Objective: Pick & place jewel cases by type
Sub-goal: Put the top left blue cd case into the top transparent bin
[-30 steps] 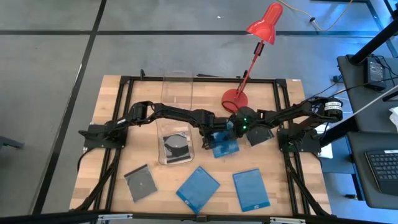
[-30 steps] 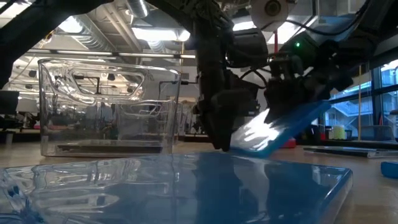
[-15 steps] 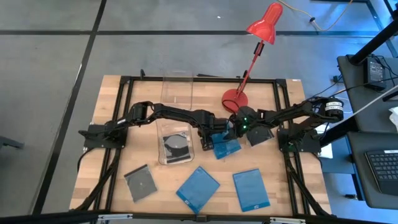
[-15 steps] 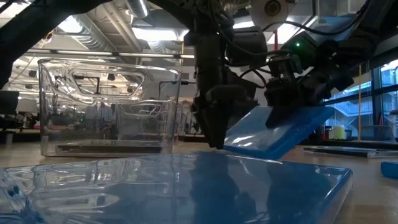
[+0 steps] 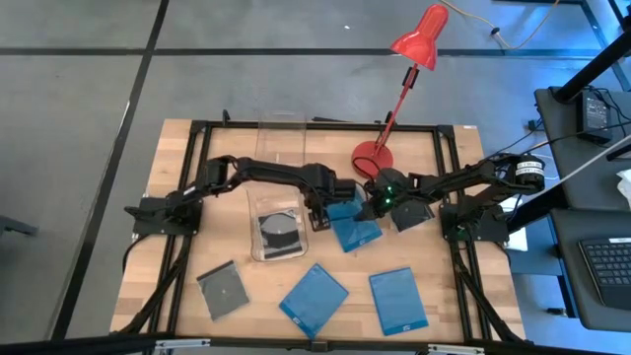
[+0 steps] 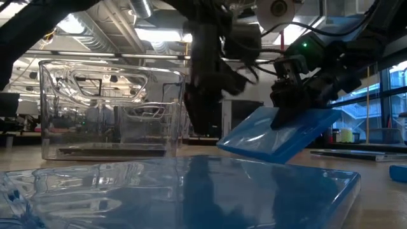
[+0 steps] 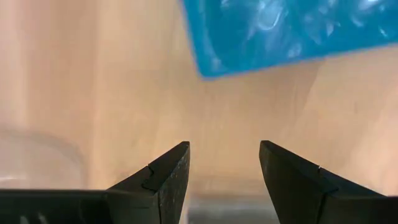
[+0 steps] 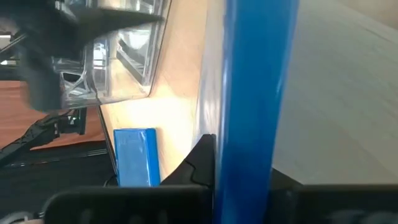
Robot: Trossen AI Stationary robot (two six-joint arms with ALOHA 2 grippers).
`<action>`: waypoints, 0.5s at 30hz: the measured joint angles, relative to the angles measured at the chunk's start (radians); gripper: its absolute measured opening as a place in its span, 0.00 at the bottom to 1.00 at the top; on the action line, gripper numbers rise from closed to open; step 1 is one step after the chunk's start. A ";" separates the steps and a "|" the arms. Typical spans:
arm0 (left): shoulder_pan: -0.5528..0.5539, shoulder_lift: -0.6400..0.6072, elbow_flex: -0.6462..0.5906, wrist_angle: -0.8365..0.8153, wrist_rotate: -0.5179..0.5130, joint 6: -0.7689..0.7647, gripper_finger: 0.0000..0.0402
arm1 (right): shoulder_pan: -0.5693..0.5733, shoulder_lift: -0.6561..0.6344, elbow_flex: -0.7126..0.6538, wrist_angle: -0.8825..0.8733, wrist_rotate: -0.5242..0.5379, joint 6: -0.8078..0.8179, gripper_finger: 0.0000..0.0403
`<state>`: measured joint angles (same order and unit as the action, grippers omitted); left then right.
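Observation:
A blue jewel case (image 5: 353, 227) is tilted at the table's middle, its raised edge in my shut right gripper (image 5: 378, 205), which comes in from the right. My left gripper (image 5: 317, 219) hangs open just left of it, above the table, pointing down with nothing between its fingers (image 7: 168, 171). The left wrist view shows the case's corner (image 7: 280, 31) ahead of it. One grey jewel case (image 5: 278, 229) lies in a clear bin (image 5: 258, 247). Another grey case (image 5: 222, 290) and two blue ones (image 5: 314, 297) (image 5: 397, 300) lie flat near the front edge. My right gripper pinches the blue case's raised right edge (image 6: 299, 116) between its two fingers, one on each flat face (image 8: 252, 124). The fingers slant down from the table's right. The case is tilted, sloping down to the left; whether its low edge (image 6: 222, 144) touches the table I cannot tell.
A second clear bin (image 5: 281, 144) stands at the back, and a red desk lamp (image 5: 375, 156) has its base just behind the grippers. The black frame (image 5: 197, 133) runs round the tabletop.
My left gripper has risen and drawn toward the table's left, away from the blue case's low edge, its fingers still apart. The case stays tilted in my right gripper, which has kept its place.

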<state>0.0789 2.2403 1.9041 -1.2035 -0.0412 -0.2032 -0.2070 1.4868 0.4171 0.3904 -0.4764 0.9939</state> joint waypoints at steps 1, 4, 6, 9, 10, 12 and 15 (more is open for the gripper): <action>0.003 -0.020 0.000 -0.014 -0.006 -0.001 0.48 | 0.000 0.000 0.000 0.008 0.000 0.000 0.05; 0.011 -0.095 0.000 -0.019 -0.042 -0.012 0.48 | -0.005 0.001 0.009 0.011 0.001 -0.001 0.04; 0.016 -0.153 0.000 -0.017 -0.083 -0.021 0.48 | -0.013 0.002 0.023 0.026 0.002 -0.005 0.04; 0.016 -0.241 0.000 -0.004 -0.177 -0.023 0.48 | -0.028 0.002 0.055 0.075 -0.005 -0.007 0.05; 0.016 -0.271 0.000 0.005 -0.213 -0.025 0.48 | -0.035 0.002 0.068 0.089 -0.006 -0.009 0.05; 0.016 -0.324 0.000 0.008 -0.274 -0.051 0.48 | -0.052 0.002 0.098 0.092 -0.013 -0.013 0.05; 0.016 -0.392 0.000 0.012 -0.330 -0.088 0.48 | -0.079 0.002 0.155 0.094 -0.021 -0.038 0.05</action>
<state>0.0950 1.8479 1.9041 -1.1911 -0.3714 -0.2916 -0.2862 1.4887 0.5717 0.4842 -0.4972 0.9558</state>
